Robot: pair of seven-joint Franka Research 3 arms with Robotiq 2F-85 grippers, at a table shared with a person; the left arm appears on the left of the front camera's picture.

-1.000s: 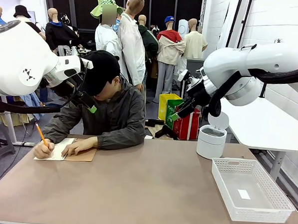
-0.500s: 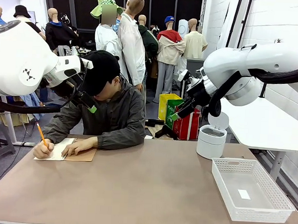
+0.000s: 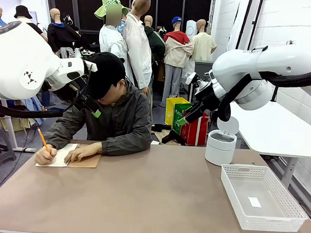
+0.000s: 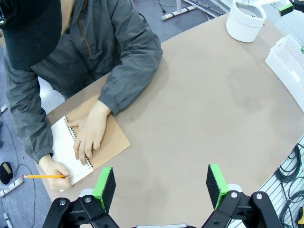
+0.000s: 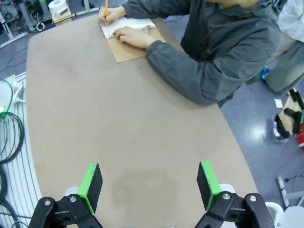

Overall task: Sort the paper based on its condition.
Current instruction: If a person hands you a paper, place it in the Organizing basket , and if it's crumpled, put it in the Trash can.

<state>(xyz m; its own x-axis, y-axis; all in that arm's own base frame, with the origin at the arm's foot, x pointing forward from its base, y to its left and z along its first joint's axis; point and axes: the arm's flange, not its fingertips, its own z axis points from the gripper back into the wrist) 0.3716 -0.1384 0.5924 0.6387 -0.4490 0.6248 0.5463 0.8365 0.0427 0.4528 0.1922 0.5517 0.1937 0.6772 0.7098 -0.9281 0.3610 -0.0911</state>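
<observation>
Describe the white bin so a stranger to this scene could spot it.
On the brown table, look to the far right corner, past the white mesh basket. The bin stands there: round, solid-walled, lid tipped up, unlike the low rectangular basket.

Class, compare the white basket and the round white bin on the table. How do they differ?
The basket is rectangular, the bin round. The basket's walls are open lattice; the bin's are solid. The basket is low and wide with no lid; the bin stands taller, its lid tipped up. Both are white and stand at the robot's right.
</observation>
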